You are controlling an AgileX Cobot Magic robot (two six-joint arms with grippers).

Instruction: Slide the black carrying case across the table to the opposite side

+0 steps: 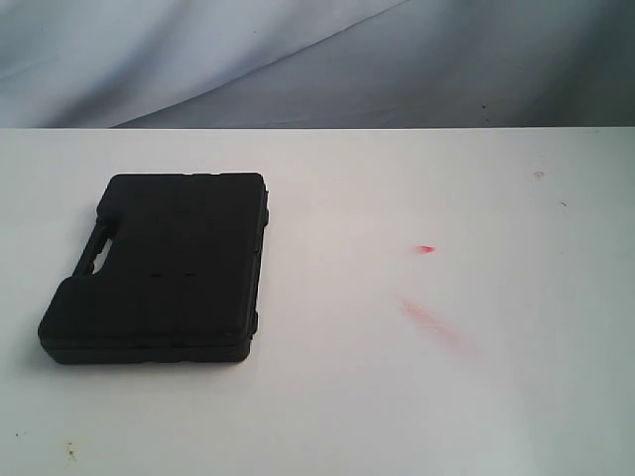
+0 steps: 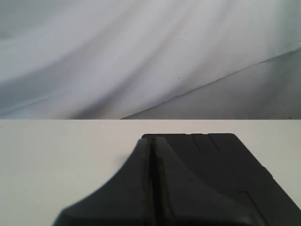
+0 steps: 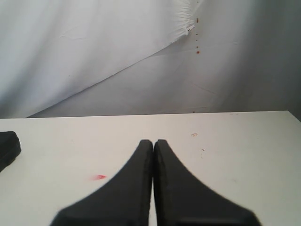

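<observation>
The black case lies flat on the left part of the white table, its handle slot on its left edge. Neither arm shows in the exterior view. In the left wrist view my left gripper is shut with nothing in it, and the case lies just beyond and beside its tips; whether they touch I cannot tell. My right gripper is shut and empty over bare table, with only a corner of the case showing far off to one side.
A small red mark and a faint red smear lie on the table right of the case. A grey-white cloth backdrop hangs behind the far edge. A few small specks dot the near left.
</observation>
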